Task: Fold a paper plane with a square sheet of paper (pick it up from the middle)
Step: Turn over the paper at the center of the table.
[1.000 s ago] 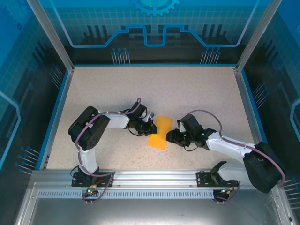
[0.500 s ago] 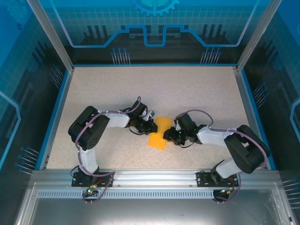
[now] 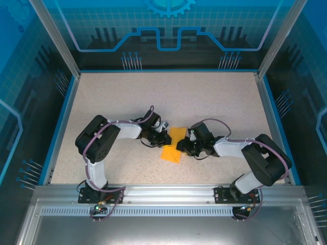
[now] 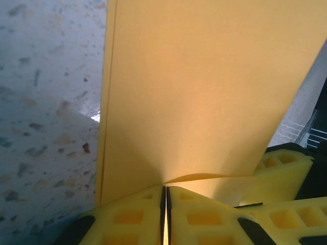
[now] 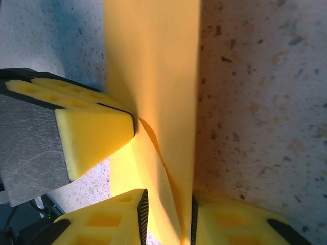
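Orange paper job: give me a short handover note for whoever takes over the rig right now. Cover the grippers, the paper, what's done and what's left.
Left gripper: shut on the square sheet of paper, pinching one long edge.
Right gripper: jaws apart, straddling the opposite edge, not clamped as far as the wrist view shows.
Paper: middle of the table, between the two grippers, a narrow layered strip, slightly buckled at the pinch.
Done: the sheet is doubled over at least once.
Left: no pointed nose or wings show, so the plane's shaping folds likely all remain.
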